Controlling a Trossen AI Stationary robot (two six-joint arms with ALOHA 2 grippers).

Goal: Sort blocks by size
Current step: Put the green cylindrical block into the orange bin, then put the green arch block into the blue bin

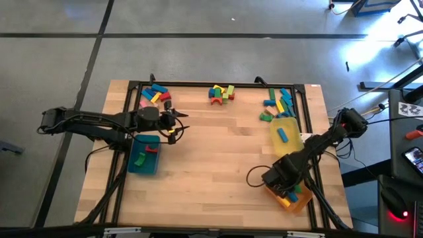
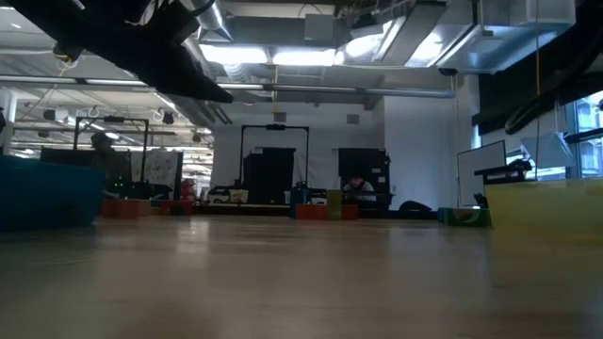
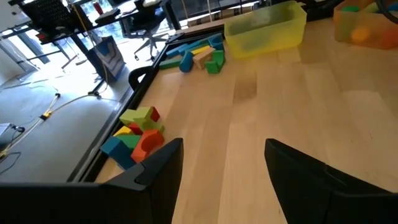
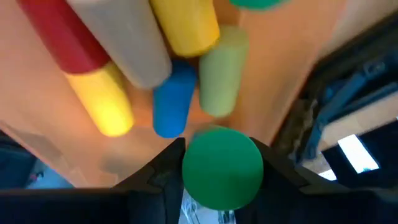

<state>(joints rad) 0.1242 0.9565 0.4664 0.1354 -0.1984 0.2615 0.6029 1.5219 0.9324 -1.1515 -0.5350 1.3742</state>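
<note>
My right gripper (image 1: 283, 186) hangs over the orange tray (image 1: 299, 200) at the table's near right, shut on a green cylinder block (image 4: 222, 167). Under it in the tray lie red, yellow, blue and pale green cylinders (image 4: 174, 106). My left gripper (image 1: 174, 125) stands open above the table beside the teal tray (image 1: 135, 165), with nothing between its fingers (image 3: 155, 168). Loose blocks lie in piles at the far left (image 1: 155, 96), far middle (image 1: 221, 93) and far right (image 1: 277, 104). My right gripper pinches the green cylinder by its round side (image 4: 190, 171) between the two fingers (image 4: 158, 174). One flat end of the cylinder faces the wrist camera. The fingers slant down from above over the orange tray. The cylinder looks lifted clear of the cylinders lying below it.
A yellow tray (image 1: 277, 147) with a blue block stands on the right, beyond the orange one. The teal tray holds a green and a red block (image 1: 151, 149). A black frame (image 1: 218, 84) runs along the far edge. Bare wood lies in the table's middle.
</note>
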